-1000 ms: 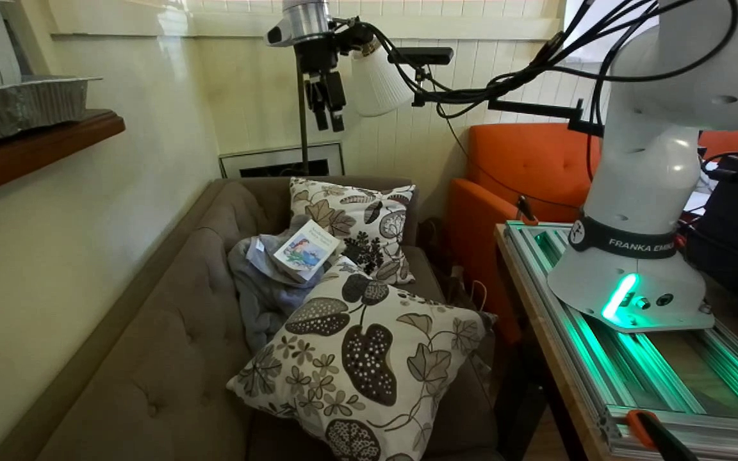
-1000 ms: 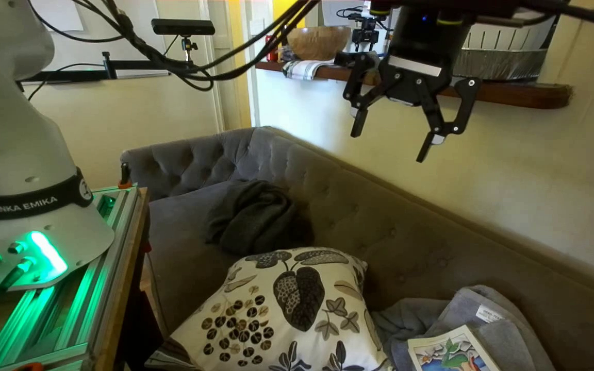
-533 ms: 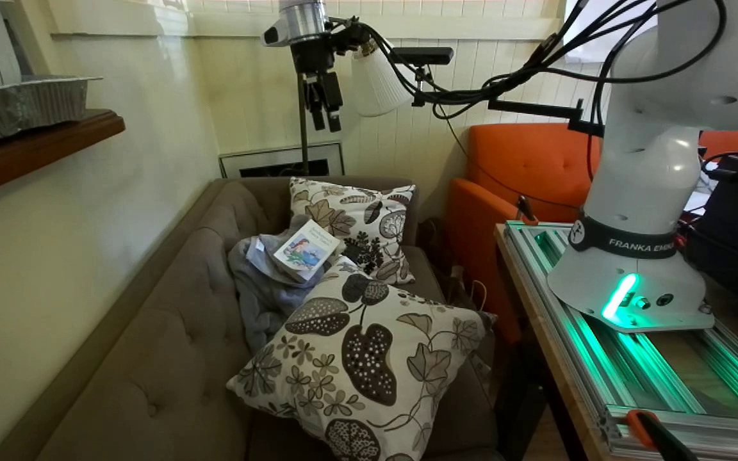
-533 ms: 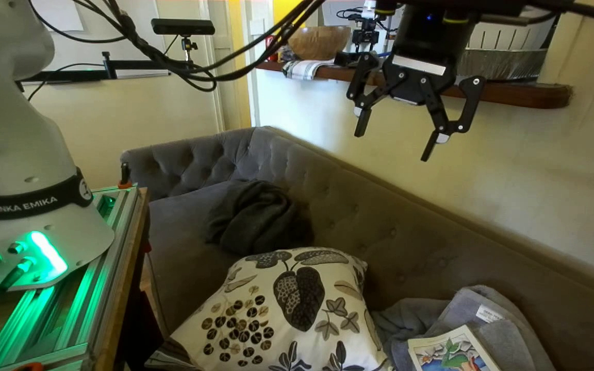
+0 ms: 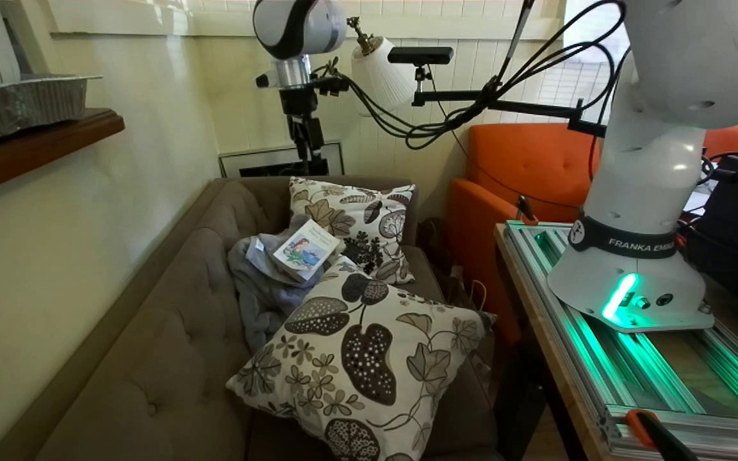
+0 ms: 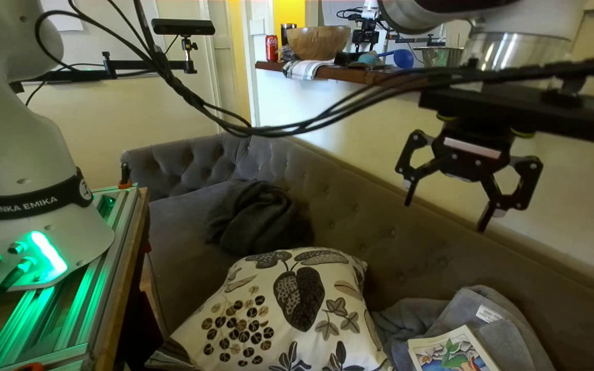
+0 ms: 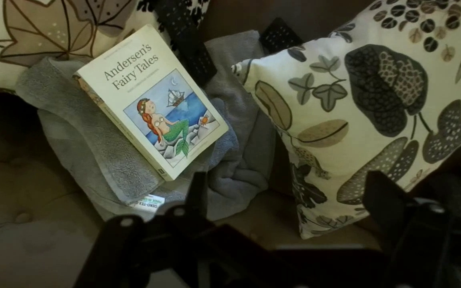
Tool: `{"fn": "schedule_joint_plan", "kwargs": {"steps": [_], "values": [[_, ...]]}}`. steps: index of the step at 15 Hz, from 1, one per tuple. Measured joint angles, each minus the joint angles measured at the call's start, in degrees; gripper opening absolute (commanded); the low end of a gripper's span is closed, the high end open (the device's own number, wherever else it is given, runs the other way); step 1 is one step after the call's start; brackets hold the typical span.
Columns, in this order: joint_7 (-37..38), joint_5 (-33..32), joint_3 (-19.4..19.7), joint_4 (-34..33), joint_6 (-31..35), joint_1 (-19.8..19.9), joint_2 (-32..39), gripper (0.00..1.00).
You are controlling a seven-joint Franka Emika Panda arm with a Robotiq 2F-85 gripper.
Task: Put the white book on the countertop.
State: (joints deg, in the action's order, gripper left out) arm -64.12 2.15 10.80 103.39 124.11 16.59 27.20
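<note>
Black jointed two-finger tool (image 6: pixel 445 215) lower vs prev., both ext. views; jaws apart.
Thick white mermaid-cover bk (image 7: pixel 154 103) unmoved on rumpled grey cloth towel (image 7: pixel 112 156), grey-brown tufted sofa (image 5: pixel 151 352).

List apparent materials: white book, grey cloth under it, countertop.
White book: likely paper, smooth card cover; crisp print, flat spine. Grey cloth: terry-like fabric, matte; fuzzy pile, fibre unclear. Countertop: probably wood, perhaps varnished; brown edge with a faint sheen.

The sofa (image 5: pixel 177 314), cushions (image 5: pixel 369 358) and armchair (image 5: pixel 529 157) show a home's living room.
</note>
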Motion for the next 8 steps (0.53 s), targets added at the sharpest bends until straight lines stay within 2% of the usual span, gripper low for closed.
{"fn": "schedule_joint_plan", "kwargs": {"steps": [4, 8], "values": [[-6.7, 0.8, -3.9, -11.1, -1.3, 6.0, 10.3, 1.0], [-11.1, 0.8, -5.3, -22.6, -5.9, 9.0, 19.2, 1.0]]}}
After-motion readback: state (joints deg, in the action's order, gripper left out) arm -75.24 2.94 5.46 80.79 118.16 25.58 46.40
